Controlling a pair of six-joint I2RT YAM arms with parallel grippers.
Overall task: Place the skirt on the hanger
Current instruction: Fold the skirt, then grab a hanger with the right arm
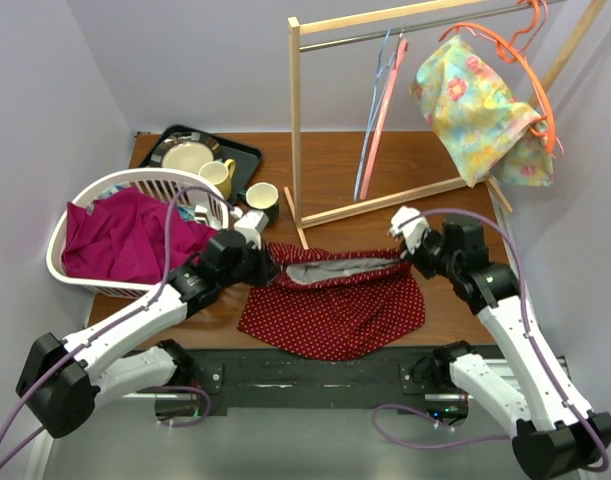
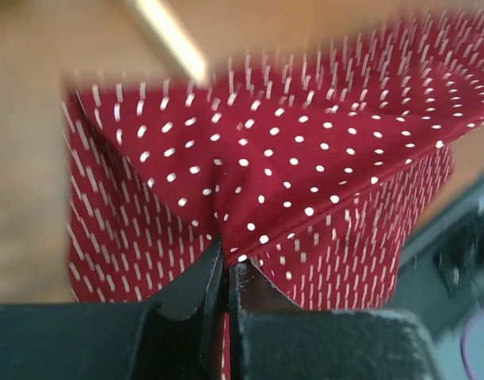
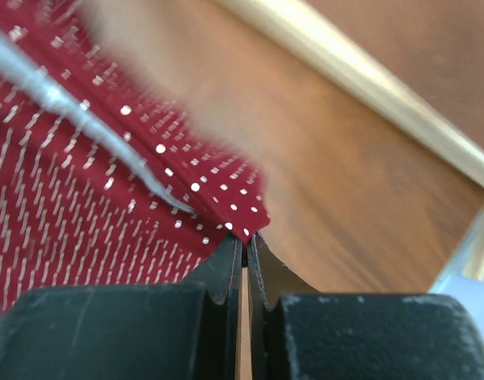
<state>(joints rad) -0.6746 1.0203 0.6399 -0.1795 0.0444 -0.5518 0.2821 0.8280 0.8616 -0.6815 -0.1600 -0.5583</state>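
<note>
Skirt: red, white-dotted, held up at the waistband by both grippers just in front of the wooden rack, waistband edge nearest the rack's base. Laundry basket left of rack, magenta cloth inside. Two thin hangers, blue and pink, hang from rack's rail. Left gripper pinched closed on waistband's left corner; right gripper pinched closed on its right corner.

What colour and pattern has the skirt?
The skirt is red with small white dots; the left wrist view shows it best.
</note>
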